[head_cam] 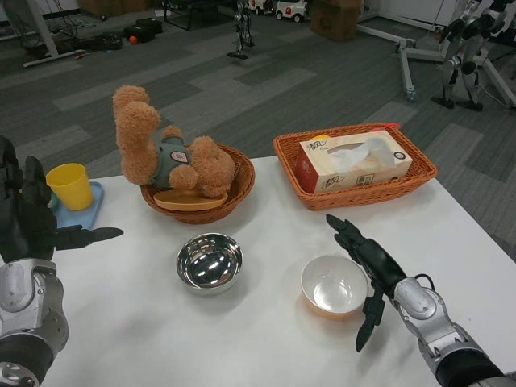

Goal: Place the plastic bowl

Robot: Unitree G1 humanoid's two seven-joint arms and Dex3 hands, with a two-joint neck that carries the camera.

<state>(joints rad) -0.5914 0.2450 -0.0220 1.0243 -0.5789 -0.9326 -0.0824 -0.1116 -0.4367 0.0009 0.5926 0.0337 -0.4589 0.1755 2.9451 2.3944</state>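
I am watching my right hand (367,270) hovering just beside the plastic bowl (334,285), on the side toward the table's right edge; its fingers (345,231) are spreading apart and holding nothing, some reaching toward the far edge past the bowl's rim and some hanging down near its near side. I cannot tell whether any of them is touching the rim.

The bowl is sitting upright, white inside and orange outside, on the table (266,339) toward the near edge, right of centre. I am judging this to be the approach before the grasp: the next move is calling for the fingers to close over the rim without tipping the light bowl.

Further out, a steel bowl (210,261) is sitting near it to the left. My left hand (32,218) is waiting over the left edge, fingers apart and empty, near a yellow cup (69,185) on a blue tray (87,211). Two wicker baskets are standing along the far edge.
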